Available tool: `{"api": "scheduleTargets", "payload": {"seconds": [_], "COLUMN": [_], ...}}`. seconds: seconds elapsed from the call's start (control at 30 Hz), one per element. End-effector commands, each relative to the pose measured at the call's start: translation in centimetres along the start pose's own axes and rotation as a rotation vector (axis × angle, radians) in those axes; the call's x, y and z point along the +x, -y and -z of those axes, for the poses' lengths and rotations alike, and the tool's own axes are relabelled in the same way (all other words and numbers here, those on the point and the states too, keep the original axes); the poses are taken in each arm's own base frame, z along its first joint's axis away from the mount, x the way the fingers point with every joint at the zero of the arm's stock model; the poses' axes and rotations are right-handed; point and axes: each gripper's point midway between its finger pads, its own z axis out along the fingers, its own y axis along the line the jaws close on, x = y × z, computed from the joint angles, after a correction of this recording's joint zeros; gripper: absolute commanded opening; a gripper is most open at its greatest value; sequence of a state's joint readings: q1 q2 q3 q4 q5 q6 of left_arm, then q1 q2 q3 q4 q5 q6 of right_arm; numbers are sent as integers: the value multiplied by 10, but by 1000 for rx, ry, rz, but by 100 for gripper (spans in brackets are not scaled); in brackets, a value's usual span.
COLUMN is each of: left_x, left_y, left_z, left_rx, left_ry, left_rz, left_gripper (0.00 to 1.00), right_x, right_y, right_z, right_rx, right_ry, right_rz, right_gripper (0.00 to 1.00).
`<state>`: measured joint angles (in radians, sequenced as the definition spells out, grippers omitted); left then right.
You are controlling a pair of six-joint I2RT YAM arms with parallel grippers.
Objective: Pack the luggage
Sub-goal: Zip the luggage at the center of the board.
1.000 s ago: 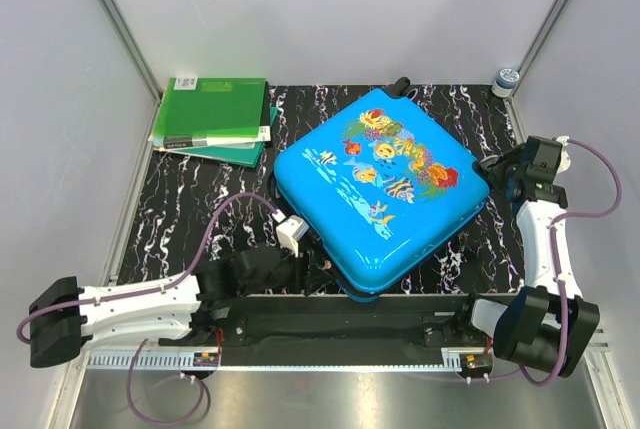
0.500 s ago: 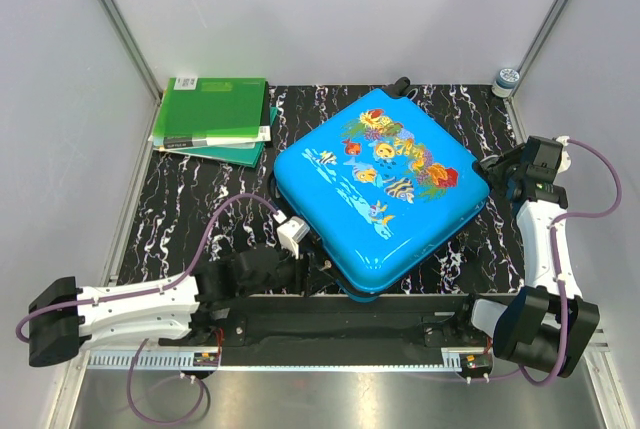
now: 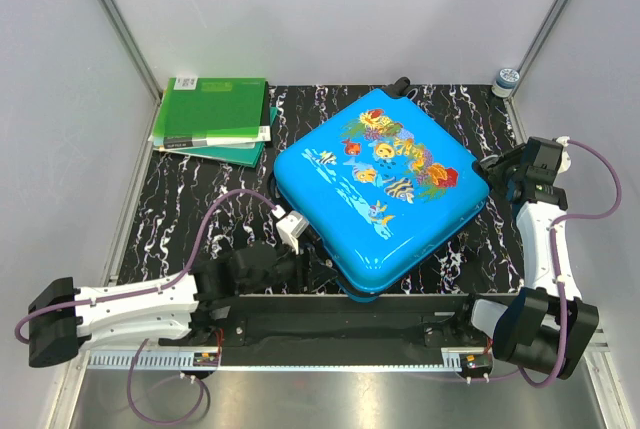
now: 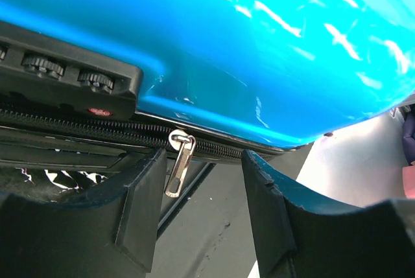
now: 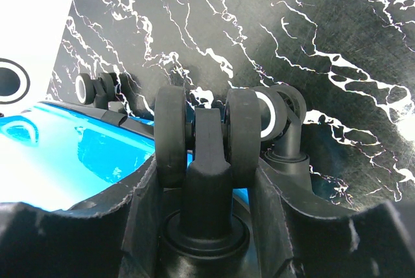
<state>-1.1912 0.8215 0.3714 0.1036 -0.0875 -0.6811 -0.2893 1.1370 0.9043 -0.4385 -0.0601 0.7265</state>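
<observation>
Blue luggage [image 3: 380, 189] lay shut, contents hidden, on the black marbled mat [image 3: 190, 209]. Fingers of the left gripper [image 4: 202, 174] stood apart astride the zipper pull [image 4: 178, 171], holding nothing. The right gripper [image 5: 206, 174] clamped a corner wheel [image 5: 172, 135]. Green folders [image 3: 212, 114] sat far-left, a small jar [image 3: 507, 79] far-right.

The luggage [image 3: 380, 189] lies right of the folders [image 3: 212, 119] on the mat [image 3: 190, 219].

The luggage [image 3: 380, 189] fills the middle of the mat [image 3: 190, 209], green folders [image 3: 212, 119] block the 10 o'clock corner and a small jar [image 3: 507, 80] stands at 1 o'clock, leaving open passage at 9 o'clock and a thin strip at 5 o'clock.
</observation>
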Motion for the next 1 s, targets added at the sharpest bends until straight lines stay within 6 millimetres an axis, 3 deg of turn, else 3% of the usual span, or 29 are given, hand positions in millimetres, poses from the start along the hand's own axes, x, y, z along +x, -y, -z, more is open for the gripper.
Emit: {"api": "scheduleTargets", "payload": {"seconds": [0.0,0.13,0.27,0.57,0.63,0.7,0.8,0.97], "left_x": [-36,-32,-30,-14,-10,-7,-1,-2], "left_y": [29,30,26,19,20,20,14,-14], "left_z": [-10,-14,-14,-14,-14,-15,-13,-4], "left_rx": [74,74,54,43,49,46,23,-117], "left_ry": [100,81,68,24,9,-3,-21,5], "left_rz": [5,6,7,47,49,50,58,82], "left_gripper": [54,52,40,29,9,0,0,0], "right_x": [60,59,60,61,61,61,60,46], "right_y": [-3,-4,-3,-2,-2,-2,-2,1], "right_z": [22,24,24,24,24,24,24,32], "right_rx": [-97,-102,-102,-97,-98,-97,-98,-62], "right_ry": [-250,-246,-246,-248,-247,-248,-243,-171], "right_rz": [123,124,123,122,121,121,123,128], "right_gripper": [0,0,0,0,0,0,0,0]}}
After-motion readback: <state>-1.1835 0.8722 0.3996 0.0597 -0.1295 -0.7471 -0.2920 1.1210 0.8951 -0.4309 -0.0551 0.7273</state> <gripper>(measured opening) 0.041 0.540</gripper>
